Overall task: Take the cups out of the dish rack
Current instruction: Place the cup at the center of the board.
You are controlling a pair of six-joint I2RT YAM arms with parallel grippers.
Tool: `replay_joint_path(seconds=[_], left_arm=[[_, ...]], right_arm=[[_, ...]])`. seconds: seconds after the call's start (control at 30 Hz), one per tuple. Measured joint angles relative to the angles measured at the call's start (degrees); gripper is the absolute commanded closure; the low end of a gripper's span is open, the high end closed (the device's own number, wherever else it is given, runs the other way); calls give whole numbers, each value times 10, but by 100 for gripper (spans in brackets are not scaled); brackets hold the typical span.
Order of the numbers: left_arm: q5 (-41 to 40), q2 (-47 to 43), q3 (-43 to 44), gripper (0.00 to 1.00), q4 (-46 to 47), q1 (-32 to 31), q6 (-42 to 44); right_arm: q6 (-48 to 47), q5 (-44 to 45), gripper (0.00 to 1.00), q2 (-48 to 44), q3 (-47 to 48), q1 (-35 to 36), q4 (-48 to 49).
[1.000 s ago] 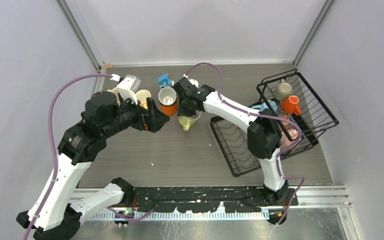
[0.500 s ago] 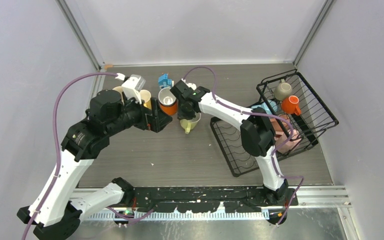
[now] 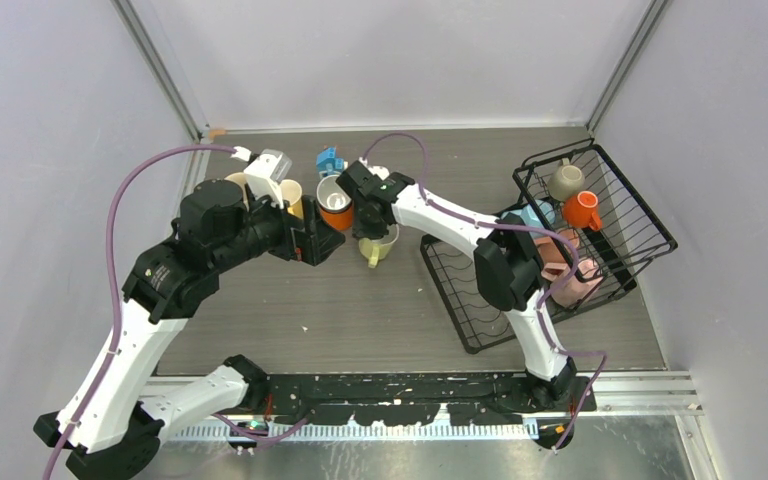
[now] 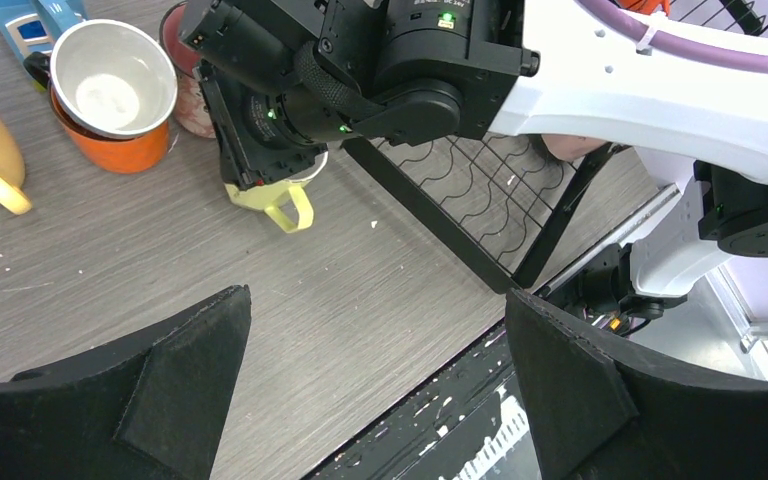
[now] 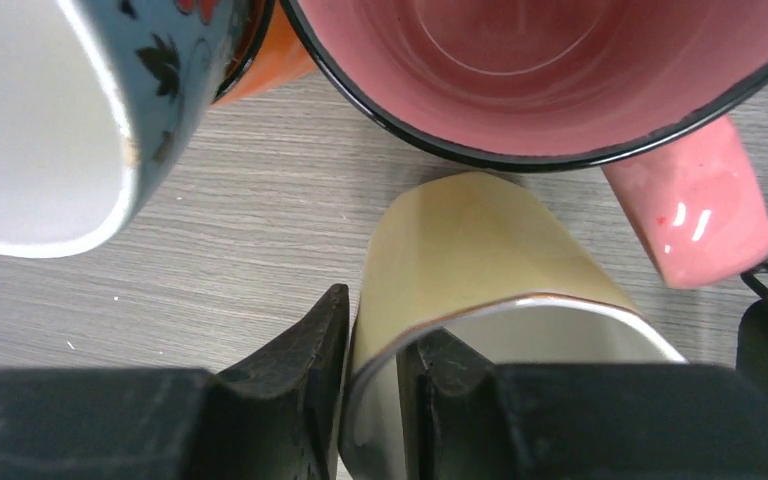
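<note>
- The grey wood surface [image 3: 360, 310] sits between pale walls.
- The right claw [image 5: 370, 350] pinches the rim of a small lime-yellow cup [image 5: 470, 250]. One finger is inside and one outside, just beside a shiny pink cup [image 5: 560, 70].
- The left claw [image 4: 375, 310] gapes wide and holds nothing.
- The black wire dish rack [image 3: 480, 290] has an orange mug [image 3: 580, 210] in it. It lies well apart on the right, so I think the right arm is nearer.

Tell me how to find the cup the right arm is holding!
Start at the black dish rack on the table's right and follow the right arm left to the bunch of cups. The right gripper pinches the wall of the pale lime cup. Its close neighbours are an orange cup and a pink cup; it alone is greenish.
</note>
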Motion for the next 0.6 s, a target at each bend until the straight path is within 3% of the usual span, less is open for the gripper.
replay_joint_path(seconds=[0.2, 0.6], left_arm=[[0, 0, 0, 0, 0, -1, 0], [1, 0, 0, 0, 0, -8, 0]], right_arm=[[-3, 8, 55, 0, 26, 5, -3], [-5, 21, 50, 0, 42, 16, -22]])
